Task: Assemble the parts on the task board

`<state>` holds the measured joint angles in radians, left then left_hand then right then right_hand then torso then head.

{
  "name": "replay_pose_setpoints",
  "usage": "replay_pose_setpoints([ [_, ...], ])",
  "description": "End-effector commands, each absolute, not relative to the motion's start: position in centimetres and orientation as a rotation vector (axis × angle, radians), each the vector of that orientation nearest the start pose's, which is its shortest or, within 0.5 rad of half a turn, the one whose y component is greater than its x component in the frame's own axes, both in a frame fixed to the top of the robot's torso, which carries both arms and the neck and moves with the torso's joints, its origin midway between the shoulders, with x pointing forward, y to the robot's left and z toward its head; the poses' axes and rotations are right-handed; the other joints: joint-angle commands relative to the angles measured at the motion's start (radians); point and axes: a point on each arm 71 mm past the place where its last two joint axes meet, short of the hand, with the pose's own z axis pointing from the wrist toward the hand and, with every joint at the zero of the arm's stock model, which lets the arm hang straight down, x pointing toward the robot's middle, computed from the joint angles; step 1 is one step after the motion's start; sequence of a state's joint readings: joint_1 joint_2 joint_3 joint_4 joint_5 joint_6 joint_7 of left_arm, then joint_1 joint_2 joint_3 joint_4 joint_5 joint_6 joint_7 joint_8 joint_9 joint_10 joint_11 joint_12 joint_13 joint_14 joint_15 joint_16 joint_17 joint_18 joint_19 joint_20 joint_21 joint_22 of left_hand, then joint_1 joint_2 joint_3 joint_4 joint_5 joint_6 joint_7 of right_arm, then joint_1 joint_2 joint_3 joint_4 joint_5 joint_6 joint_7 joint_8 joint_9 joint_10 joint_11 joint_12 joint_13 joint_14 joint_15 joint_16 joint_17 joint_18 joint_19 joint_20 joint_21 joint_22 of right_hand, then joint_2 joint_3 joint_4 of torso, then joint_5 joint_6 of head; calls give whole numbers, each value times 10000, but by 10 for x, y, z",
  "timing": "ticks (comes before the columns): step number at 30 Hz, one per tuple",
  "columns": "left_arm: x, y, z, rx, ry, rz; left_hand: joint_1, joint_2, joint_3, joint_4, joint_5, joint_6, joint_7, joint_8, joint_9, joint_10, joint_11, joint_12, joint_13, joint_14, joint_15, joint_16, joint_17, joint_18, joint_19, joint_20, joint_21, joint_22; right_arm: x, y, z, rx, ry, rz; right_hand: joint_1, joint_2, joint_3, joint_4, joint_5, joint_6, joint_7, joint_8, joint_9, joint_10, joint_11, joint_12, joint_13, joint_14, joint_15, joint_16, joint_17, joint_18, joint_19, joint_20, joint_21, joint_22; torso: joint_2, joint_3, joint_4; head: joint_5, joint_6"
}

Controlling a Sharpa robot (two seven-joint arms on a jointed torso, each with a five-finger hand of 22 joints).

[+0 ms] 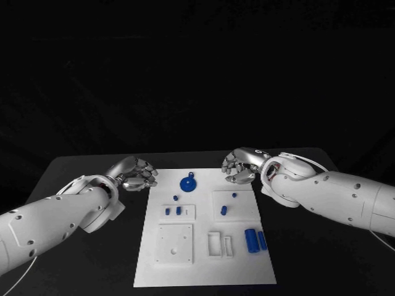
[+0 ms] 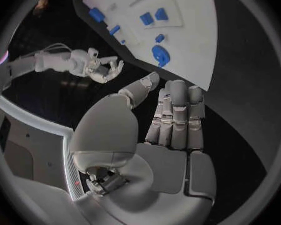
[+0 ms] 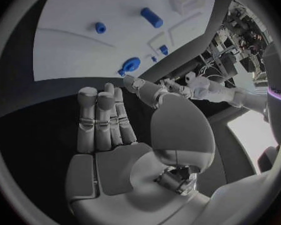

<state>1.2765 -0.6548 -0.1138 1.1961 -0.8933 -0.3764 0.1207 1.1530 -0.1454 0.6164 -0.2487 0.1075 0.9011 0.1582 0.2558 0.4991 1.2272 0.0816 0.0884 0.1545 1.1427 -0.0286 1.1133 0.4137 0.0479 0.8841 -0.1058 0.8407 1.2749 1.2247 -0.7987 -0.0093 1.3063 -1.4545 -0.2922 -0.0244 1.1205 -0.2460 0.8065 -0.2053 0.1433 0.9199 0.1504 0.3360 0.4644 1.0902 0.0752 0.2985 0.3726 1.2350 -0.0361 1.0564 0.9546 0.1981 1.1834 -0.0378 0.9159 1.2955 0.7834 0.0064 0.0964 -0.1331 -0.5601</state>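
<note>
The white task board (image 1: 207, 262) lies in the middle of the black table. At its far end a round blue part with a knob (image 1: 189, 183) lies between my two hands. Small blue pegs (image 1: 173, 210) stand in a raised plate on the left, another pair (image 1: 224, 210) on the right, and two blue cylinders (image 1: 255, 240) lie near the right edge. My left hand (image 1: 137, 174) hovers at the board's far left corner, my right hand (image 1: 240, 165) at its far right corner. Both hold nothing, fingers loosely bent, thumbs apart (image 2: 172, 120) (image 3: 106, 120).
A white square plate (image 1: 174, 243) and a small white bracket (image 1: 221, 243) sit on the board's near half. Black table (image 1: 91, 166) runs along both sides of the board, under my forearms.
</note>
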Motion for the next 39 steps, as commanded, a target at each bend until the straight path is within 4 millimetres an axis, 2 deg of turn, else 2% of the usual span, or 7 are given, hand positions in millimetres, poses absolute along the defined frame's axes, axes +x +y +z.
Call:
replay_pose_setpoints([
  [1, 543, 208, -181, -6420, 16142, -11329, -138, 39, -34, 63, -26, -7, -21, 73, 20, 22, 47, 21, 16, -59, 27, -324, -127, 369, -118, -24, -169, -82, 525, -240, -182, -2645, 16664, 4549, 64, -18, 65, 19, -64, 95, -23, 53, 18, 184, 7, -228, -149, 115, -5, 45, 22, 637, 116, -8, 57, 41, -70, -12, 46, -96, -11],
  [3, 538, 213, -181, -7200, 16117, -11895, -214, 97, -50, 74, -39, -13, -25, 109, 25, -5, 85, 4, 18, -202, 79, -695, -267, 283, -281, 5, -379, -169, 523, -241, -187, -2847, 16720, 4332, 65, -40, 80, 45, -104, 123, -32, 49, 12, 269, 12, -404, -265, 176, 1, 42, 31, 637, 170, -8, 76, 69, -101, -21, 45, -122, -27],
  [9, 526, 222, -178, -7715, 15988, -12664, -413, 163, -143, 33, -69, -61, -19, 216, 33, -142, 241, -75, 10, -556, 255, -1844, -626, 7, -747, 96, -1027, -416, 519, -246, -203, -3335, 17030, 3704, 1, -247, 73, 167, -248, 91, -10, -6, -22, 336, 48, -729, -485, 288, 32, 31, 39, 637, 267, -5, 86, 97, -201, -73, 57, -204, -82],
  [18, 520, 225, -177, -8043, 15918, -12979, -436, 215, -151, 3, -50, -137, 2, 249, 20, -231, 308, -116, -1, -649, 344, -2412, -737, -82, -874, 144, -1287, -489, 513, -246, -222, -3641, 17227, 3316, 22, -404, 90, 260, -368, 57, 12, -53, -56, 388, 89, -995, -679, 342, 72, 16, 55, 637, 327, -20, 63, 109, -280, -130, 112, -230, -207],
  [27, 519, 227, -176, -8175, 15836, -13047, -463, 235, -172, 8, -54, -171, 27, 252, 11, -272, 320, -134, -9, -603, 353, -2506, -728, -85, -848, 145, -1323, -492, 514, -245, -232, -3776, 17111, 2967, 148, -429, 262, 315, -505, 99, 1, -60, -76, 564, 76, -1161, -819, 391, 59, 5, 77, 637, 384, -38, 37, 124, -255, -104, 93, -151, -230],
  [35, 519, 229, -176, -8286, 15798, -13064, -477, 250, -183, 14, -54, -189, 40, 253, 6, -291, 326, -140, -12, -580, 357, -2548, -719, -83, -828, 145, -1337, -492, 516, -246, -237, -3832, 16941, 2679, 227, -406, 472, 395, -646, 144, -11, -62, -92, 702, 63, -1276, -913, 445, 45, 6, 100, 637, 443, -48, 26, 140, -246, -99, 104, -128, -244],
  [39, 519, 229, -177, -8409, 15801, -13088, -497, 261, -195, 24, -59, -203, 46, 254, 2, -292, 327, -137, -10, -563, 358, -2579, -710, -81, -812, 146, -1348, -492, 517, -245, -239, -3875, 17011, 2642, 264, -386, 582, 426, -716, 182, -25, -55, -97, 790, 49, -1321, -952, 471, 33, 6, 113, 637, 473, -56, 22, 153, -259, -94, 79, -99, -268],
])
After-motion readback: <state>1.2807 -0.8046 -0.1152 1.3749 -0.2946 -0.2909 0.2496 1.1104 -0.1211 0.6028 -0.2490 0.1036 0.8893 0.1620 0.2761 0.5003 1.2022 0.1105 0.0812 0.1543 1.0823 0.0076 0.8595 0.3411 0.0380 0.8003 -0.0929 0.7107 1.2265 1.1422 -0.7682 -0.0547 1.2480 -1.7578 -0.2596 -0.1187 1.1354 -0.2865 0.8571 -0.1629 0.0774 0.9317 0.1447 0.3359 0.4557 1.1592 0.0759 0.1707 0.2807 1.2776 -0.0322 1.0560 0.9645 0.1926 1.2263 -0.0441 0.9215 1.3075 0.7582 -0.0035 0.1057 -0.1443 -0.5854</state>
